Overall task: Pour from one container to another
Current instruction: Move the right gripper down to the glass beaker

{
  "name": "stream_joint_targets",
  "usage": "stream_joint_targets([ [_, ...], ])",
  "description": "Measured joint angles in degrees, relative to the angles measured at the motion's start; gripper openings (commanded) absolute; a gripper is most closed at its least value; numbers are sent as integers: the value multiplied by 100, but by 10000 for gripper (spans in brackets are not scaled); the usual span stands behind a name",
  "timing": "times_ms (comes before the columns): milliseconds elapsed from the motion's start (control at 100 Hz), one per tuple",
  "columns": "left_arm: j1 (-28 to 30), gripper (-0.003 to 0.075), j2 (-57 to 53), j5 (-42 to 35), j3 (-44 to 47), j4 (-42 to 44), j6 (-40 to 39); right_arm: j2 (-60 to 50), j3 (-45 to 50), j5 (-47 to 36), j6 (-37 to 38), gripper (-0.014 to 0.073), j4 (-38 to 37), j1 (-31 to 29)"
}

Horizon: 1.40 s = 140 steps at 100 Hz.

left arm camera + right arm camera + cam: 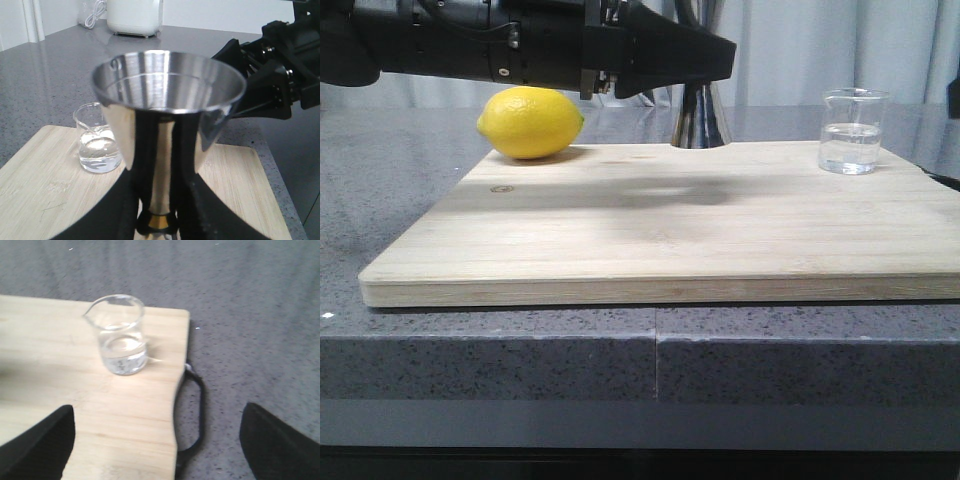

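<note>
Your left pincer (157, 220) holds the jigger (167, 100) by its thin middle. Keep it straight up. The beaker (119, 335), with some water in it, sits on the board (650, 230), off to the jigger's right. Your right pincer (155, 440) is wide open, near the beaker. Close it gently around the glass.

So there's a grey speckled countertop (520, 350) with a pale wooden cutting board (660, 240) lying flat on it; on the board sit a lemon (530, 122) and the glass beaker (855, 131), part-filled with clear liquid, and the steel jigger is held above the board.
</note>
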Motion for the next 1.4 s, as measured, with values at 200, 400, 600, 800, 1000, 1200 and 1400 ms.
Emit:
stream_joint_targets([
  [200, 0, 58, 0, 8, 0, 0, 0, 390, 71, -476, 0, 608, -109, 46],
  [400, 0, 58, 0, 8, 0, 0, -10, 880, 71, -1067, 0, 608, -135, 46],
  [600, 0, 58, 0, 8, 0, 0, -10, 1256, 71, -1820, 0, 608, -193, 46],
  [800, 0, 58, 0, 8, 0, 0, -10, 1630, 71, -2376, 0, 608, -239, 46],
  [1000, 0, 58, 0, 13, 0, 0, -10, 2072, 71, -2925, 0, 608, -310, 46],
  [1200, 0, 58, 0, 13, 0, 0, -10, 2445, 71, -3510, 0, 608, -332, 46],
  [1400, 0, 58, 0, 13, 0, 0, -10, 2815, 71, -4096, 0, 608, -334, 46],
])
